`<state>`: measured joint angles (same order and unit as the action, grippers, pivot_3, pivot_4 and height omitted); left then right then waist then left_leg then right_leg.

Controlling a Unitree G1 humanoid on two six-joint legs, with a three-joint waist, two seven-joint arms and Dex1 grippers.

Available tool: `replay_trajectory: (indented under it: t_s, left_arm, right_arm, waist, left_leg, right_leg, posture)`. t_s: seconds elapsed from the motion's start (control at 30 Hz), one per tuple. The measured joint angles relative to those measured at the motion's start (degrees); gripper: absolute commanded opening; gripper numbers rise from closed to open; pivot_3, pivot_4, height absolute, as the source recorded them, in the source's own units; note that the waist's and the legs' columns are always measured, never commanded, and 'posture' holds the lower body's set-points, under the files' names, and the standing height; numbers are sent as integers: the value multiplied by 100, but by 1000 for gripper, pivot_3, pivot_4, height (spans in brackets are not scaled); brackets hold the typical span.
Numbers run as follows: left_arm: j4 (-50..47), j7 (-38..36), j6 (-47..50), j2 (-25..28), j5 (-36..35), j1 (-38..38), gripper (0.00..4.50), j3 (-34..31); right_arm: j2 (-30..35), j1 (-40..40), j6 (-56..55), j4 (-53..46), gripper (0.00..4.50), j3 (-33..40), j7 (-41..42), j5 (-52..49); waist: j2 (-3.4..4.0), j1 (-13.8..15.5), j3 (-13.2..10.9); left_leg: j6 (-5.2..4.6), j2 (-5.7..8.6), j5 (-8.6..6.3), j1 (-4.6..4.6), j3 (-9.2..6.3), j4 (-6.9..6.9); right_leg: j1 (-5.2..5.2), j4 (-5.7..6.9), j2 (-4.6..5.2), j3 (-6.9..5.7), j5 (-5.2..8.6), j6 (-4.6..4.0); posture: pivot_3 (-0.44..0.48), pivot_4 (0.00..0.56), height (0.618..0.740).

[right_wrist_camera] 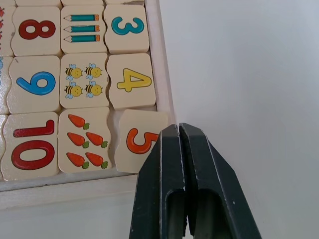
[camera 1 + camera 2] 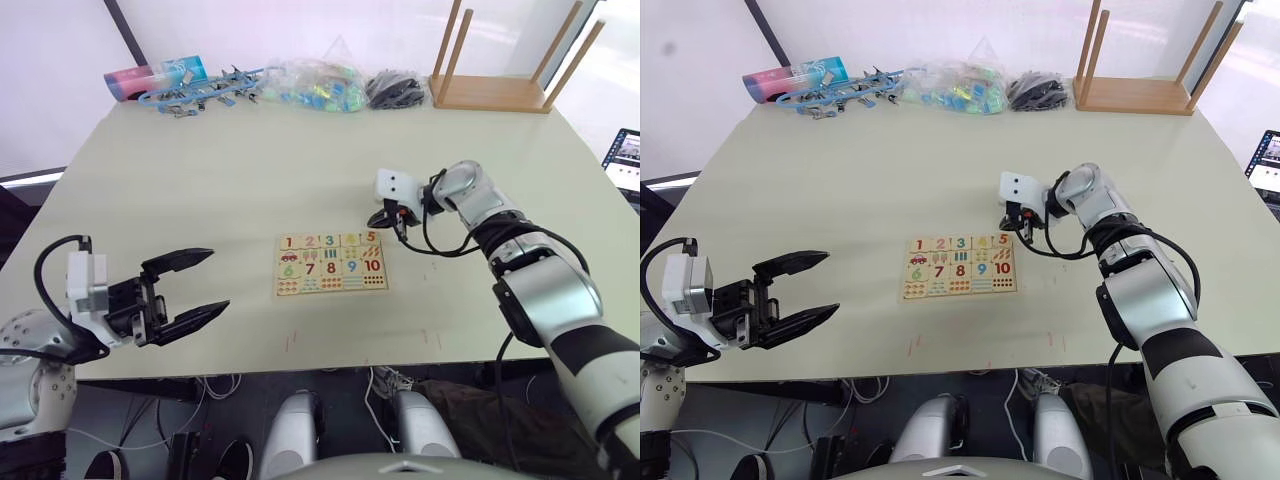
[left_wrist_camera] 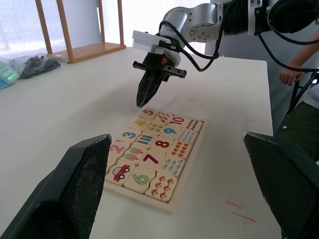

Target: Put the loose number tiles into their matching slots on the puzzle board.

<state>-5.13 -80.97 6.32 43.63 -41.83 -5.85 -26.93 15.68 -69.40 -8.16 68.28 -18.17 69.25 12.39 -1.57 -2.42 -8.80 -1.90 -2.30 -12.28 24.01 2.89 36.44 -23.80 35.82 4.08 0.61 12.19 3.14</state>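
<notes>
The puzzle board lies flat near the table's front middle. Its top row holds tiles 1, 2, 3 and 4, sitting straight. The orange 5 tile rests at the row's right end, turned slightly askew against the frame. My right gripper is shut with nothing in it, its tips just over the 5 tile's outer edge at the board's top right corner. Well off to the board's left, near the front edge, my left gripper stands open and empty.
A wooden rack with upright dowels stands at the back right. Along the back edge lie a bag of colourful pieces, a black bundle and blue clips. A laptop sits at the right edge. A person's hand shows beyond the table.
</notes>
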Motion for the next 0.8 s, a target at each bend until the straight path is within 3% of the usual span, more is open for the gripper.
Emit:
replay_trajectory:
  t_s: [0.8]
  left_arm:
    - [4,-39,0,0,1,22,4500,5]
  right_arm:
    - [-46,4,-158,195,34,-1,-282,200]
  waist:
    - [0,0,0]
  left_leg:
    - [0,1,0,0,0,0]
  right_leg:
    - [0,0,-1,0,0,0]
  posture:
    - [0,150,740]
